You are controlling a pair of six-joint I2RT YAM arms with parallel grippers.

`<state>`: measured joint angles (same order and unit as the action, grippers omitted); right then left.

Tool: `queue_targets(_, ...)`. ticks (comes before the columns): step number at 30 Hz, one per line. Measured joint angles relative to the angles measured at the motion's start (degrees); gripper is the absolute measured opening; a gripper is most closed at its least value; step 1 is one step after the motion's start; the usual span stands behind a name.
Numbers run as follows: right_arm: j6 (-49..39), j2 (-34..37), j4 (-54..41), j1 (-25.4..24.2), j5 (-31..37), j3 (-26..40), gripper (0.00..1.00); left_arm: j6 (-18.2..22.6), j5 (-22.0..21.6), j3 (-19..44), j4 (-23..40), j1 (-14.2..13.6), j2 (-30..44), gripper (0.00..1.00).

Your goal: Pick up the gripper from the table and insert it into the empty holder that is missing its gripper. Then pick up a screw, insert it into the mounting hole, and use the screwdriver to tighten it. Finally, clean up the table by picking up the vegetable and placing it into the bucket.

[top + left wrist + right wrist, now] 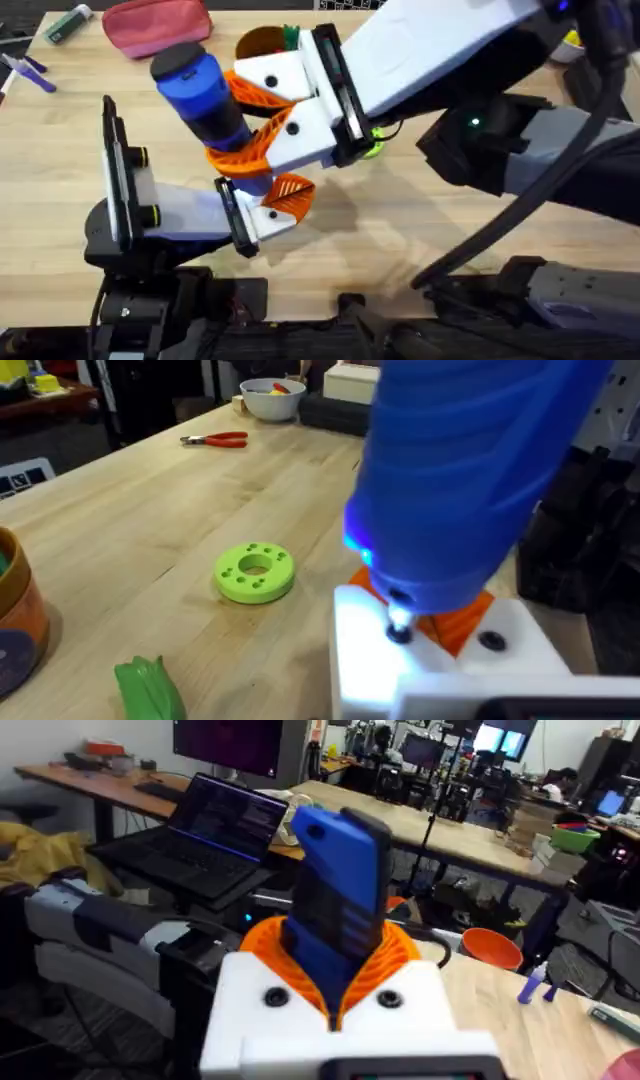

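Note:
My right gripper [238, 122] reaches in from the right, shut on the blue screwdriver [200, 92], whose body stands between the orange pads [390, 960] in the right wrist view. The bit of the screwdriver [470, 480] points down onto the white holder [450, 660] on my left gripper [272, 205], where the orange gripper piece [291, 194] sits. I cannot make out a screw under the bit. The green vegetable [148, 685] lies on the table beside the orange-brown bucket [14, 622]. Part of the bucket [260, 42] is seen behind the right gripper.
A green disc [254, 572] with a centre hole lies mid-table. Red-handled pliers [215, 439] and a white bowl [272, 398] are farther off. A pink pouch [156, 25] and markers [30, 72] sit at the far left of the table.

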<state>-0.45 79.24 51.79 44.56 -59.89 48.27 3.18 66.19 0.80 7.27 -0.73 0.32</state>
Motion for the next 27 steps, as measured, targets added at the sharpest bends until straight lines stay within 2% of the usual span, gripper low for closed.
queue_targets(7, 2.96, 1.23, 2.60, -0.24, -1.10, 0.67, 0.025, 0.04, 0.02, 0.00, 0.00, 0.00, -0.02, 0.007)
queue_targets(10, 3.67, 1.66, -3.90, -0.72, -1.43, 3.98, 0.025, 0.04, 0.02, 0.00, 0.00, 0.00, -0.02, 0.007)
queue_targets(15, 2.96, 1.99, -16.41, -1.88, -1.72, 13.72, 0.025, 0.04, 0.02, 0.00, 0.00, 0.00, 0.00, 0.007)
queue_targets(18, 1.81, 1.99, -20.41, -2.42, -1.91, 18.43, 0.025, 0.04, 0.02, 0.00, 0.00, 0.00, -0.02, 0.007)
queue_targets(23, 1.05, 1.97, -22.49, -3.21, -1.95, 21.79, 0.025, 0.04, 0.02, 0.00, 0.00, 0.00, -0.02, 0.007)
queue_targets(25, 0.77, 1.97, -26.89, -3.79, -1.85, 23.00, 0.025, 0.06, 0.02, 0.00, 0.00, 0.00, -0.02, 0.007)
queue_targets(27, -0.52, 1.97, -36.35, -4.82, -0.81, 25.13, 0.025, 0.04, 0.02, 0.00, 0.00, 0.00, -0.02, 0.007)
